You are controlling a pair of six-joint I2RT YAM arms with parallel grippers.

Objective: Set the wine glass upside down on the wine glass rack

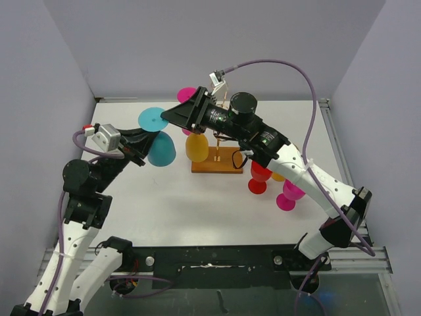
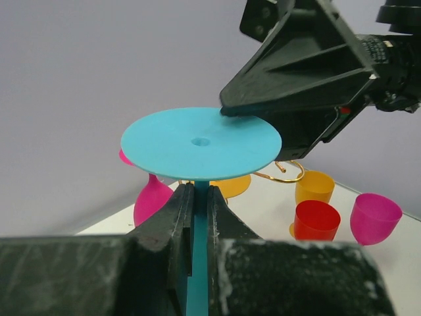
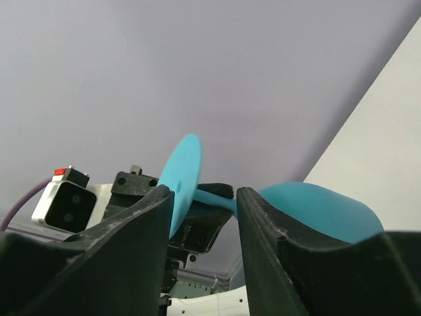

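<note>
Our left tool (image 2: 196, 197) is pinching the stem of the turquoise plastic wine glass (image 2: 200, 141), with its fingers pressed together just beneath the round foot. It is holding the glass upside down in the air, foot up and bowl down.

Our right tool (image 3: 205, 199) is reaching across with its jaws spread. In its own wrist view the stem is lying in the gap between them, and neither finger is visibly gripping. From the left wrist view, its tip is meeting the rim of the foot.

Further out, the thin gold wire wine glass rack (image 1: 227, 160), on its brown wooden base, is standing mid-way across the white bench (image 1: 197, 210). The turquoise glass is hovering to its left, apart from it. A yellow glass (image 1: 197, 148) and a pink glass (image 1: 187, 94) seem to be hanging there already, while a red glass (image 1: 258, 178) and a magenta glass (image 1: 289, 196) are standing upright to the right.

We are judging the lifting and inverting as done and a hand-over as under way. Carrying the glass to the rack, hooking its foot into a free curl and letting go are all remaining.
</note>
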